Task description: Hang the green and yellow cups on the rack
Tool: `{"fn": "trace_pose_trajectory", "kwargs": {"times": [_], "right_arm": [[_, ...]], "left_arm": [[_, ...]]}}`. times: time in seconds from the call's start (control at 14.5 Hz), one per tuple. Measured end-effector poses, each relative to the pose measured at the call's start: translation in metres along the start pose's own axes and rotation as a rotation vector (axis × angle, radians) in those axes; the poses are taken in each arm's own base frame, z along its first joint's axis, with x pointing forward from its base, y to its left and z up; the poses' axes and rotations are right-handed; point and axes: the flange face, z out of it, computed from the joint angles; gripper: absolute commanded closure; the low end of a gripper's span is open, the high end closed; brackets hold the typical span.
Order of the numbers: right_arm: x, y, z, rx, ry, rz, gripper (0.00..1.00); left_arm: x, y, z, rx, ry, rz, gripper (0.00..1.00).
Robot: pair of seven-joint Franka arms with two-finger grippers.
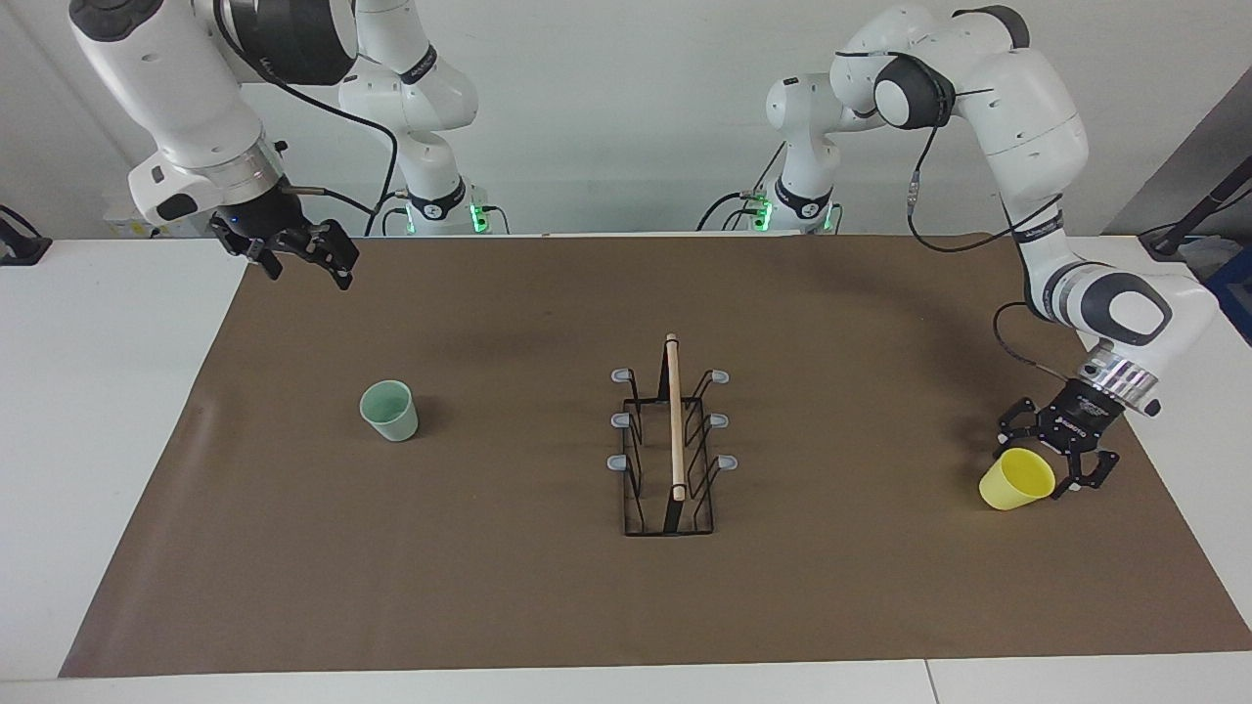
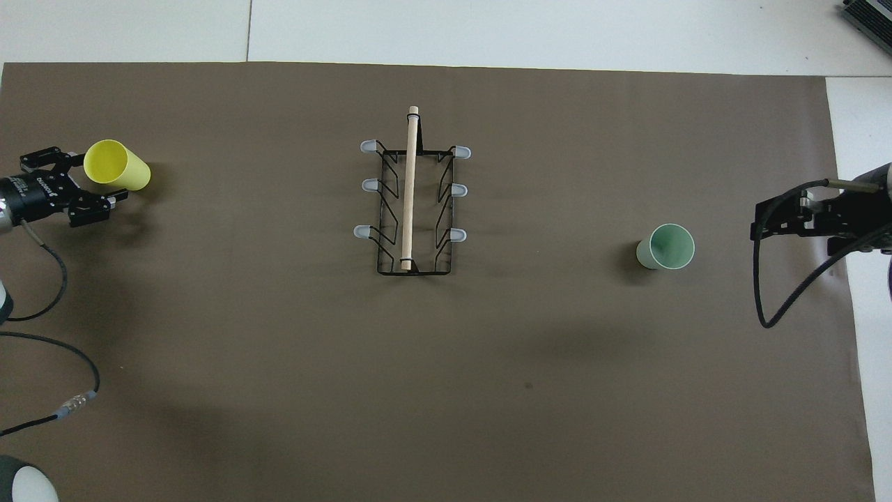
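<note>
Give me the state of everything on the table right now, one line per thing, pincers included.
yellow cup: upright on the mat, mouth up, not hung, not gripped.
green cup: upright on the mat, mouth up, untouched.
rack: standing mid-table, all six pegs bare.
left pincer: open, low at the yellow cup's rim, fingers either side of it.
right pincer: open, raised over the mat's edge, waiting.
</note>
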Motion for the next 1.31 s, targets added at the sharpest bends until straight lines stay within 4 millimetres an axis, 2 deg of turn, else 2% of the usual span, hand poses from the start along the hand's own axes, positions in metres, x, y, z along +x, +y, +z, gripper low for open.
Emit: {"fn": "trace_pose_trajectory", "kwargs": {"times": [0.21, 0.34, 0.41, 0.48, 0.55, 0.62, 0.69, 0.9, 1.03, 1.31], "right_arm": [[0.0, 0.0, 0.0, 0.0, 0.0, 0.0, 0.0], [0.0, 0.0, 0.0, 0.0, 0.0, 0.0, 0.0], [0.0, 0.0, 0.0, 0.0, 0.0, 0.0, 0.0], [0.0, 0.0, 0.0, 0.0, 0.0, 0.0, 0.0], [0.0, 0.0, 0.0, 0.0, 0.0, 0.0, 0.0], [0.0, 0.0, 0.0, 0.0, 0.0, 0.0, 0.0], [0.0, 0.0, 0.0, 0.0, 0.0, 0.0, 0.0], [0.0, 0.0, 0.0, 0.0, 0.0, 0.0, 0.0], [0.0, 0.0, 0.0, 0.0, 0.0, 0.0, 0.0], [0.0, 0.0, 0.0, 0.0, 0.0, 0.0, 0.0]], "left_arm": [[0.001, -0.012, 0.009, -0.043, -0.05, -0.061, 0.0], [-0.007, -0.016, 0.017, -0.074, -0.068, -0.074, 0.0], [-0.013, -0.019, 0.023, -0.077, -0.073, -0.074, 0.03], [-0.017, -0.022, 0.028, -0.076, -0.075, -0.068, 0.1], [-0.019, -0.023, 0.03, -0.077, -0.073, -0.057, 0.21], [-0.02, -0.024, 0.031, -0.081, -0.074, -0.049, 0.75], [-0.021, -0.023, 0.031, -0.09, -0.076, -0.041, 1.0], [-0.032, -0.025, 0.033, -0.102, -0.084, 0.015, 1.0], [-0.044, -0.022, 0.026, -0.114, -0.093, 0.077, 1.0], [-0.107, -0.016, -0.014, -0.121, -0.075, 0.266, 1.0]]}}
